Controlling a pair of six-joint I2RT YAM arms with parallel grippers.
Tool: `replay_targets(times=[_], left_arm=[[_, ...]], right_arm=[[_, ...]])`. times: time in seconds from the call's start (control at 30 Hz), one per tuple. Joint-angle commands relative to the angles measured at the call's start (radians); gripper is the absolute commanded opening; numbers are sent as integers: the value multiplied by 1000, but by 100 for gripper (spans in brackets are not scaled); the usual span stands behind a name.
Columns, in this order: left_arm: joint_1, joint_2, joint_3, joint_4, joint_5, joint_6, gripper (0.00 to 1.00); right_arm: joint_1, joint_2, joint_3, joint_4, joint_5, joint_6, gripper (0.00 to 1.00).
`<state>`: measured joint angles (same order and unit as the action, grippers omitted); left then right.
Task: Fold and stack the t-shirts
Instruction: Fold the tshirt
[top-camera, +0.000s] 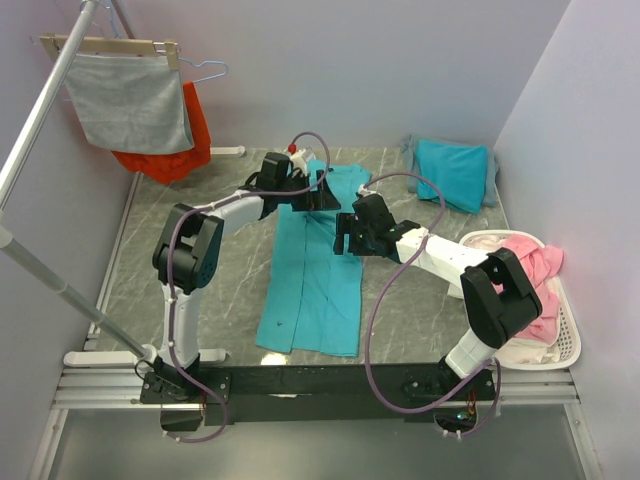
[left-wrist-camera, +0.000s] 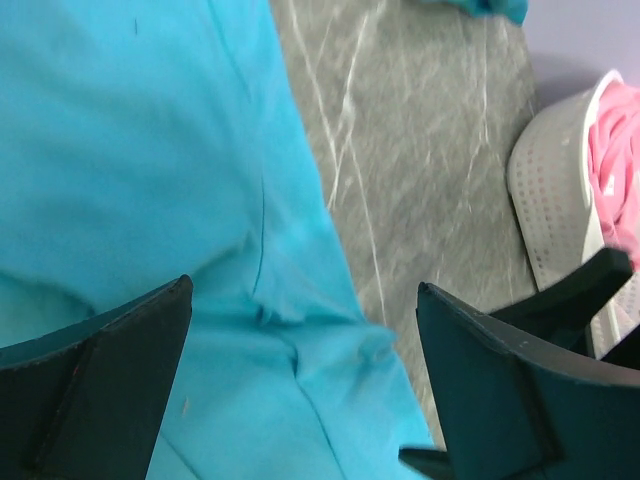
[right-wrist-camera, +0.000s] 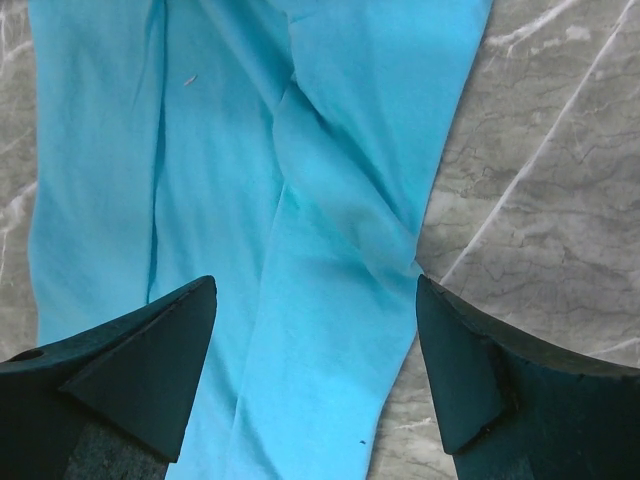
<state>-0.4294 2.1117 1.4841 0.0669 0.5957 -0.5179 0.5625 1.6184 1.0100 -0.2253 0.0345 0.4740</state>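
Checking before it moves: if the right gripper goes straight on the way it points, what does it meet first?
Probably the spread t-shirt, near its edge; the open right gripper points at it, gap unclear.

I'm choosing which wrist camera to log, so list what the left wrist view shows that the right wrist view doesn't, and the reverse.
Only the left wrist view shows the basket with pink cloth in it, and a corner of a second shirt at the top edge. Only the right wrist view shows the table on both sides of the spread shirt. Both show the spread shirt, the marble table, and their own jaws open, holding nothing.
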Motion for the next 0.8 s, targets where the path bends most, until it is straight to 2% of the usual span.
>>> replay_targets(times=[0.0,0.13,0.5,0.6,0.77], left_arm=[[-6,56,90,-6,-72,35,99],[-8,97,77,11,-152,30,100],[-8,119,22,-3,-212,38,99],[-12,70,57,-4,-207,41,100],[-12,-56,148,-113,-258,62,99]], right_arm=[[-4,-23,18,18,-22,-2,87],[-4,-20,15,14,-31,-5,87],[-3,-89,-40,-5,-31,5,87],[-4,-132,-45,-11,-31,0,87],[0,-219,-56,-42,-145,-14,87]])
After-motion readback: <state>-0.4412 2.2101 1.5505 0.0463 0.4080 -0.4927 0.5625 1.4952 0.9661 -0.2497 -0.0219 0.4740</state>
